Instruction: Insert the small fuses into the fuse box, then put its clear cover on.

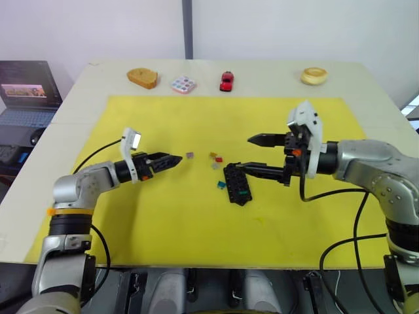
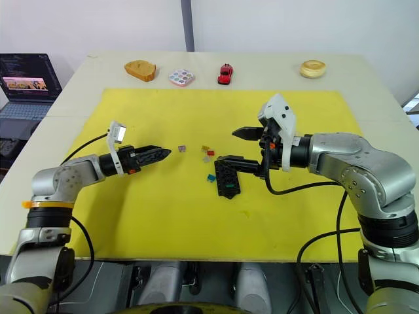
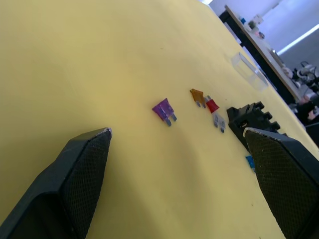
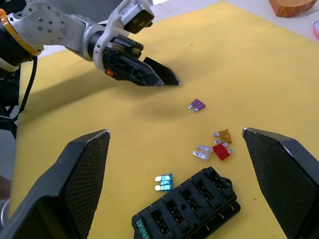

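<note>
Both grippers spread wide, the left gripper nears the purple fuse beside the fuse box; a level, centred pinch on its flat sides seems wisest.

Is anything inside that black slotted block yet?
One green fuse sits in an end slot of the fuse box. The other slots facing the right wrist camera look empty; how deep the slots go is hidden.
</note>
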Available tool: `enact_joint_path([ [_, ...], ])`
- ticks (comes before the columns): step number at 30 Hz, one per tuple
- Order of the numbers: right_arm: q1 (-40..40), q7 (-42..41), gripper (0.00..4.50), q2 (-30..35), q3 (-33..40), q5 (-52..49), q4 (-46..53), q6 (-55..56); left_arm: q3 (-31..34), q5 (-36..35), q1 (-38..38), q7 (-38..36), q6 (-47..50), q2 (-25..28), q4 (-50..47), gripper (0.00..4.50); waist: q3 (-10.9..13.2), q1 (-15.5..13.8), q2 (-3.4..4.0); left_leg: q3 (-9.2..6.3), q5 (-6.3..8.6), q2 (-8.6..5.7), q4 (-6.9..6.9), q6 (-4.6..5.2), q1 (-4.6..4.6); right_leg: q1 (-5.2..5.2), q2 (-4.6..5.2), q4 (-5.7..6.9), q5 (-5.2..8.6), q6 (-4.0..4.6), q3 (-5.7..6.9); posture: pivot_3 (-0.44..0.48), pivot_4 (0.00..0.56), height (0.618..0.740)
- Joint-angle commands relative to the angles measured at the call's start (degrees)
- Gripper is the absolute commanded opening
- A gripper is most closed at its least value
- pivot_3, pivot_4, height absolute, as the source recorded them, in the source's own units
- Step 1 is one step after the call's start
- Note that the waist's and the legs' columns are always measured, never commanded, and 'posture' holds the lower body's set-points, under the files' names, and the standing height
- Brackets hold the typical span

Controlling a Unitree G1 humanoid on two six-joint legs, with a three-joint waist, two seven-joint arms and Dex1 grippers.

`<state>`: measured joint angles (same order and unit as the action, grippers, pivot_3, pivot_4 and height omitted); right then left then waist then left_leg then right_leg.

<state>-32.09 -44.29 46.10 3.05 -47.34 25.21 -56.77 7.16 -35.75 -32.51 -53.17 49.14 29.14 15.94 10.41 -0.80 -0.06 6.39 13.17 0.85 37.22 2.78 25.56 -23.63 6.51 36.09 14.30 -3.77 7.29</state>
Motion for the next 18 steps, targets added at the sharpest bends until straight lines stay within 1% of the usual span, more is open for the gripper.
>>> enact_joint_path([
  [1, -0.50, 0.47, 4.50, 0.05, 1.47, -0.41, 1.41, 0.38, -2.85, 1.29, -2.26, -2.61, -0.70, -1.02, 3.10, 4.45, 0.00, 0.00, 0.00, 0.00, 0.00, 0.00, 0.00, -0.01, -0.02, 0.00, 0.00, 0.02, 0.00, 0.00, 0.00, 0.000, 0.150, 0.740],
  [5, 0.36, 1.62, 4.50, -0.01, 2.28, -1.02, 2.33, -0.20, -5.95, 2.27, -4.28, -5.27, 0.23, -2.41, 5.83, 4.45, 0.00, -0.10, 0.00, -0.01, -0.02, 0.01, 0.00, -0.03, -0.03, 0.03, 0.00, 0.02, 0.00, 0.00, 0.04, 0.000, 0.150, 0.740],
  [7, 0.81, 2.30, 4.50, -0.11, 2.54, -1.21, 2.71, -0.34, -6.79, 3.16, -5.42, -5.33, 0.00, -3.53, 8.00, 4.45, 0.00, -0.17, 0.00, -0.01, 0.00, 0.00, 0.02, -0.01, -0.03, 0.06, 0.02, 0.00, 0.00, -0.01, 0.05, 0.000, 0.150, 0.740],
  [10, 1.24, 3.13, 4.50, -0.32, 2.71, -1.40, 3.03, -0.35, -6.83, 4.39, -7.24, -5.43, -0.72, -5.27, 12.63, 4.45, -0.01, -0.47, 0.01, -0.01, 0.00, -0.01, 0.05, 0.02, -0.03, 0.09, 0.04, 0.00, -0.03, -0.05, 0.08, 0.000, 0.150, 0.740],
  [13, 1.67, 3.92, 4.50, -0.46, 2.93, -1.69, 3.35, -0.32, -6.54, 5.18, -9.36, -6.11, -1.04, -7.20, 17.56, 4.45, -0.02, -1.42, 0.03, -0.01, 0.00, -0.01, 0.11, 0.02, -0.11, 0.11, 0.04, 0.01, -0.06, -0.11, 0.11, 0.000, 0.150, 0.740],
  [15, 1.98, 4.46, 4.50, -0.50, 2.93, -1.74, 3.56, -0.27, -6.81, 5.54, -10.86, -7.48, -0.70, -8.64, 20.59, 4.45, -0.03, -1.71, 0.04, -0.03, 0.00, -0.01, 0.15, 0.02, -0.14, 0.04, 0.09, -0.01, -0.07, -0.12, 0.19, 0.000, 0.150, 0.740],
  [18, 2.05, 5.02, 4.50, -0.45, 2.89, -1.93, 3.72, -0.36, -7.68, 6.43, -12.03, -9.69, -1.02, -9.75, 22.64, 4.45, -0.04, -1.83, 0.06, -0.04, 0.03, -0.04, 0.18, 0.08, -0.12, 0.16, 0.28, -0.13, -0.06, -0.11, 0.42, 0.000, 0.150, 0.740],
])
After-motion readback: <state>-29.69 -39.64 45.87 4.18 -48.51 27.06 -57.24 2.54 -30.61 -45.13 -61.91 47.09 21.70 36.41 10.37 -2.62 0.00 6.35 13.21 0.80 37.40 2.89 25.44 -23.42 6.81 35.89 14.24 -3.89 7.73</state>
